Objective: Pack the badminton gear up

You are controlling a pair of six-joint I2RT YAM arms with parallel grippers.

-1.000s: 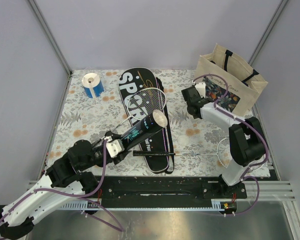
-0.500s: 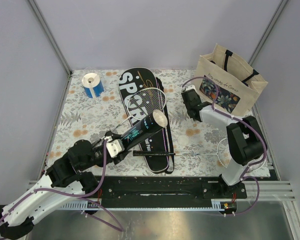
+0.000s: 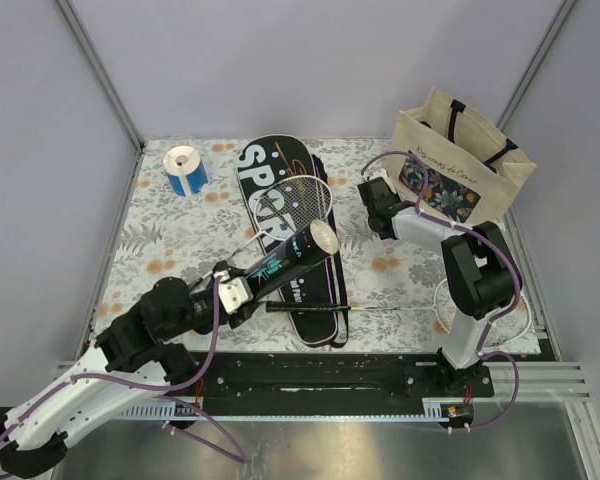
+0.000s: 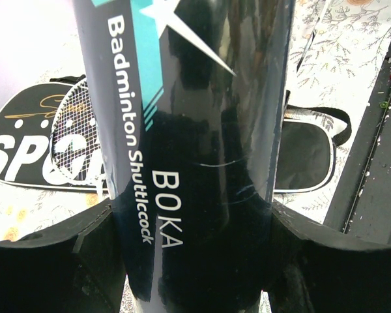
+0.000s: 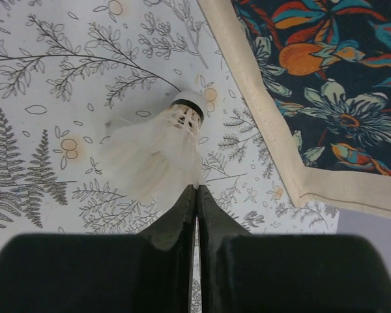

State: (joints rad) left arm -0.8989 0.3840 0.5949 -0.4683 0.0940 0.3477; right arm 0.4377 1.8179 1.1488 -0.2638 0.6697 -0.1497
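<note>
The long black tube point(image 3: 285, 258) with teal print, lettered "Badminton Shuttlecock" point(image 4: 202, 130), points up and right over the case, with my left gripper point(image 3: 242, 290) point(image 4: 192, 208) shut on its lower end. The black case point(image 3: 270, 190) lettered SPORT lies flat, a white-framed racket point(image 3: 308, 197) resting on it. A second racket point(image 3: 390, 310) lies across the case's near end, its head by the right arm's base. My right gripper point(image 3: 372, 195) point(image 5: 196, 189) is shut on the feather edge of a white shuttlecock point(image 5: 166, 147) just left of the tote bag.
The beige tote bag point(image 3: 470, 165) point(image 5: 326, 85) with its floral panel stands at the back right, close to my right gripper. A blue-and-white tape roll point(image 3: 185, 168) sits at the back left. A metal frame borders the floral tablecloth.
My right gripper has shifted a little left, away from the bag, and its jaws have stayed shut at the shuttlecock. The left arm has held the tube nearly still.
</note>
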